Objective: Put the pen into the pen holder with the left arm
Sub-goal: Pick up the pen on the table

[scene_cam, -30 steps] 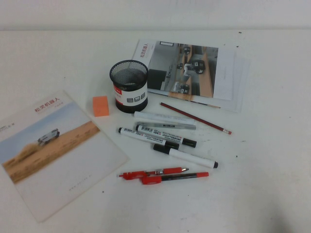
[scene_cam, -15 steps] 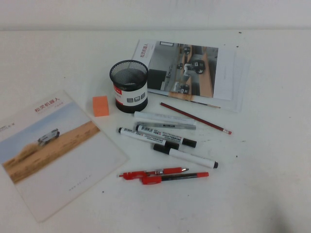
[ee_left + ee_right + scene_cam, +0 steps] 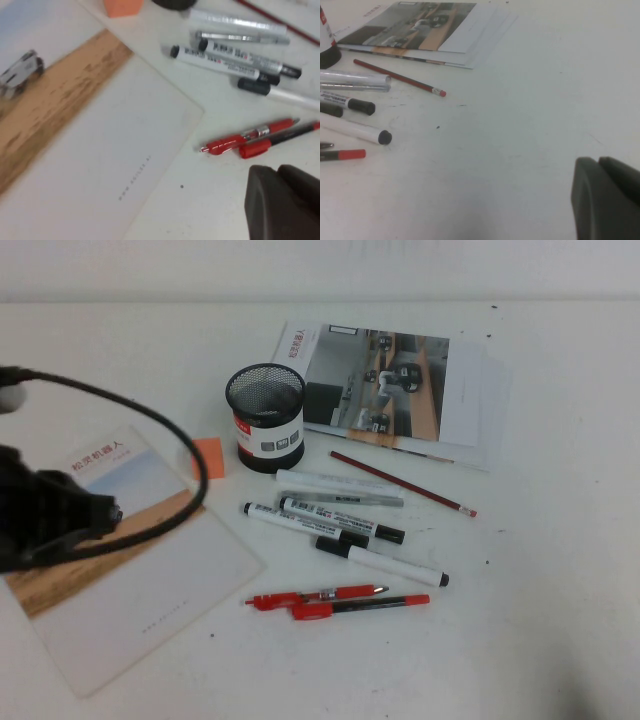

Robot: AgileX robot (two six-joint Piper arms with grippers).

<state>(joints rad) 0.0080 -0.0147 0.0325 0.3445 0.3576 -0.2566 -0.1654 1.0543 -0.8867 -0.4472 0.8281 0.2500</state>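
We see the left claw (image 3: 60, 515), fingers unreadable, over the brochure (image 3: 150, 590), the red pen (image 3: 315, 595) lying crosswise rightward; the right claw (image 3: 607, 200), likewise unreadable, stays parked.

White surface (image 3: 560, 620) carries everything. Brochure (image 3: 140, 590) at left, desert vehicle photo on cover. Orange eraser (image 3: 209, 455) just beside its far corner (partly hidden in high view). Booklet stack (image 3: 400, 390) at far middle, office photo on top. Red pencil (image 3: 400, 483) lies diagonally near stack. Three white markers (image 3: 330, 522) with black caps lie side by side, clear tube (image 3: 335, 481) just behind them. Red-capped black pen (image 3: 365, 605) nearest camera.
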